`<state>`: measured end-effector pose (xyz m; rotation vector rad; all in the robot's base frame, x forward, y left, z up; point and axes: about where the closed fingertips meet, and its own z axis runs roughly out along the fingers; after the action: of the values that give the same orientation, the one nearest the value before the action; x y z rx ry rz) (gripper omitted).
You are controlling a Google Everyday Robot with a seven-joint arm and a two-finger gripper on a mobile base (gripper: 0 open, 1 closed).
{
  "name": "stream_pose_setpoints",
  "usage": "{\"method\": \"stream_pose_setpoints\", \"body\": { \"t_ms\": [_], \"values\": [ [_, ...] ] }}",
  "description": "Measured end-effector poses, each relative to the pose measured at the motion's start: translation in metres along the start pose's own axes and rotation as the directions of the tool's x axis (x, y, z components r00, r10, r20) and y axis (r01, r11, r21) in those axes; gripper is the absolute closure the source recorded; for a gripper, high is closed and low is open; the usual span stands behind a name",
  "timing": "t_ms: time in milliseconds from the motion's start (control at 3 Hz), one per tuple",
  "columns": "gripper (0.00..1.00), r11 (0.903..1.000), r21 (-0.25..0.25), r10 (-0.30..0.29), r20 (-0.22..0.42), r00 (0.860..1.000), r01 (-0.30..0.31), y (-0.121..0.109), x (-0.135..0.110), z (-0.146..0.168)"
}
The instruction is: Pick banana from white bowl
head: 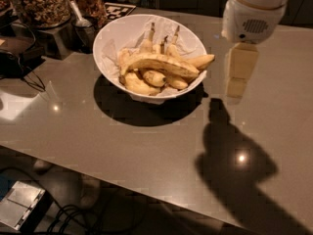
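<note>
A large white bowl (pixel 117 38) lined with crumpled white paper stands on the grey table at the back left. Several bananas lie in it. The longest banana (pixel 159 62), curved and yellow with brown streaks, lies across the top of the pile. My gripper (pixel 236 87) hangs from the white arm at the upper right, just right of the bowl and above the table. It holds nothing that I can see.
Glass jars of nuts (pixel 41 4) and a metal cup with a spoon (pixel 83 26) stand behind the bowl at the left. Black cables (pixel 24 77) lie at the table's left edge. The arm's shadow (pixel 234 155) falls on the table's right front.
</note>
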<state>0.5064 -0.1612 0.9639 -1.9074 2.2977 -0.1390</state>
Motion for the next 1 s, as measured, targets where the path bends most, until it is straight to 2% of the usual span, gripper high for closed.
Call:
{"method": "stream_pose_setpoints", "body": {
  "t_ms": [333,667,1000],
  "values": [
    [0.0,0.9997,0.024,0.009,0.043,0.999,-0.01,-0.005,-0.008,0.001],
    [0.0,0.9998,0.017,-0.009,0.054,0.998,0.008,-0.017,-0.031,0.004],
    [0.02,0.9978,-0.012,-0.065,0.08,0.995,0.066,-0.029,-0.069,0.009]
  ]
}}
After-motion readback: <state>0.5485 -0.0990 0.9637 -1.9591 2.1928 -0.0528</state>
